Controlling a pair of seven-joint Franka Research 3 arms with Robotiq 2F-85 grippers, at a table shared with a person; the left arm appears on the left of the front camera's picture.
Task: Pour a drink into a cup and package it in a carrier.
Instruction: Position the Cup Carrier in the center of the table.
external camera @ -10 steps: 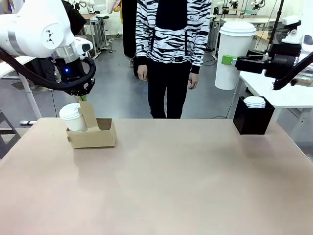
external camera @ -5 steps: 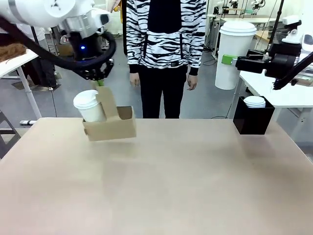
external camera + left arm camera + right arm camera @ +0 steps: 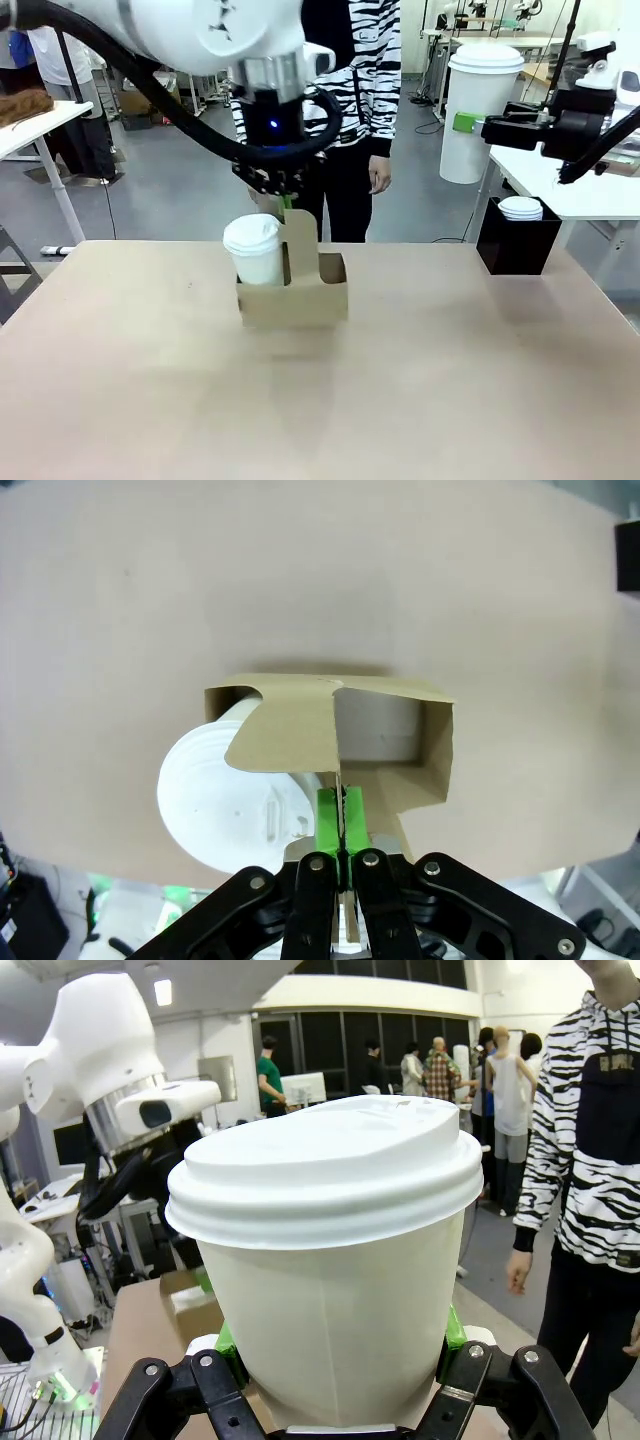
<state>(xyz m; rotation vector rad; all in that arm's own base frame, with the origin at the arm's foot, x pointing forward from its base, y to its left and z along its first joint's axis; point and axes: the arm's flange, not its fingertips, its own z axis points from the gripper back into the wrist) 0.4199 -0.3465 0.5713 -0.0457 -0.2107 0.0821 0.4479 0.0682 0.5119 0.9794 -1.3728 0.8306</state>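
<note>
Pinching the carrier (image 3: pixel 295 298) by its upright handle, my left end effector (image 3: pixel 288 203) is clenched so that carrier and cup (image 3: pixel 253 250) travel as one, seemingly just off the desk (image 3: pixel 450 380) at centre frame. The left wrist view adds the pads meeting flat on the cardboard. The right wrist view shows my right end effector (image 3: pixel 338 1345) grasping a second lidded cup (image 3: pixel 330 1250), probably for the spare slot.

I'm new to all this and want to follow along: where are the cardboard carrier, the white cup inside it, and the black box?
carrier (image 3: pixel 295 305), front view, its front wall.
white cup (image 3: pixel 252 235), front view, on its lid.
black box (image 3: pixel 515 248), front view, its front face.
</note>
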